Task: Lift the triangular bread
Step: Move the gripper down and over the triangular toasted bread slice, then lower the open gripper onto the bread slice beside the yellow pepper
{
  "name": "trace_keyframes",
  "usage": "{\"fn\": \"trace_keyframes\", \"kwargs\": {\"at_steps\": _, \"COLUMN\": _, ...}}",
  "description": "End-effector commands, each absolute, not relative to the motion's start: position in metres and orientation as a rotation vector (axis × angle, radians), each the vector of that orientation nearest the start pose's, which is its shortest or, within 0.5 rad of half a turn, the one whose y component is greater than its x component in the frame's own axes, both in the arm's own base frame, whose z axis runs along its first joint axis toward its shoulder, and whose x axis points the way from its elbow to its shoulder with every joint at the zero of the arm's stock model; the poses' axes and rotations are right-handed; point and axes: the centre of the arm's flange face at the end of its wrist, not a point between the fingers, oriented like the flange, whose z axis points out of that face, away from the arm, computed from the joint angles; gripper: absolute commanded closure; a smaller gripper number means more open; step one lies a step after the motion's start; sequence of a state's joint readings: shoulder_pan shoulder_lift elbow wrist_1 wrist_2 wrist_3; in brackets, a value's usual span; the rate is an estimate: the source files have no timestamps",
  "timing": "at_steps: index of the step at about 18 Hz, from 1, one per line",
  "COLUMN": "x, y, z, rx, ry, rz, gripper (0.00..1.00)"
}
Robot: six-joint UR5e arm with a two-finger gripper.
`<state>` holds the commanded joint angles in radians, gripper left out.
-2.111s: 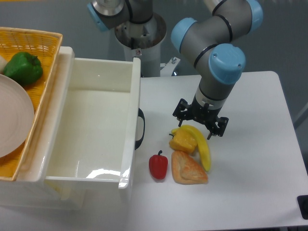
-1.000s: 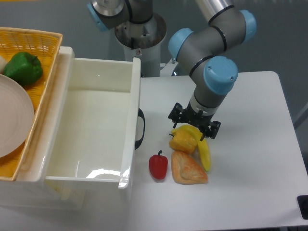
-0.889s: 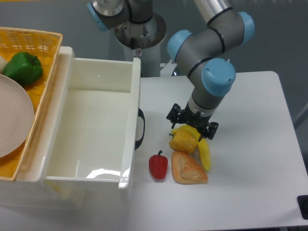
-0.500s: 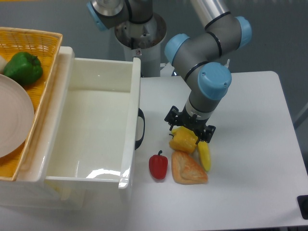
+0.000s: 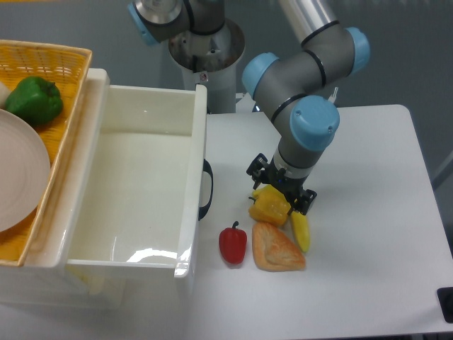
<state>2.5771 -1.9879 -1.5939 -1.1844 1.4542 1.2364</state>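
The triangular bread (image 5: pixel 277 248) lies flat on the white table, golden-brown and glossy, near the front. Right behind it sit a lumpy yellow-orange bell pepper (image 5: pixel 269 206) and a yellow banana (image 5: pixel 301 229). A small red pepper (image 5: pixel 233 244) stands to the bread's left. My gripper (image 5: pixel 281 190) hangs over the bell pepper and the banana's top end, behind the bread and apart from it. Its black fingers stand spread, with nothing held between them.
A large white bin (image 5: pixel 185 212) with a black handle (image 5: pixel 206 190) fills the left side of the table. Further left, a yellow wicker basket (image 5: pixel 67 113) holds a green pepper (image 5: pixel 35 100) and a white plate (image 5: pixel 21 180). The robot base (image 5: pixel 205 49) stands behind.
The arm has swung left and slightly toward the front, bringing the gripper from beside the banana's upper end to over the bell pepper. The food items have not moved.
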Motion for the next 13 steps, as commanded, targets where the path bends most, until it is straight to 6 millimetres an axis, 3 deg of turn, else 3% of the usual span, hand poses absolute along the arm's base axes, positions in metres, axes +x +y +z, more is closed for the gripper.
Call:
{"fn": "trace_keyframes", "kwargs": {"at_steps": 3, "x": -0.465, "y": 0.468, "z": 0.268, "rx": -3.018, "ry": 0.348, "rz": -0.091, "gripper": 0.00}}
{"fn": "trace_keyframes", "kwargs": {"at_steps": 8, "x": -0.473, "y": 0.481, "z": 0.266, "rx": -3.001, "ry": 0.351, "rz": -0.059, "gripper": 0.00}}
{"fn": "trace_keyframes", "kwargs": {"at_steps": 13, "x": -0.480, "y": 0.494, "z": 0.247, "rx": -2.963, "ry": 0.201, "rz": -0.070, "gripper": 0.00}}
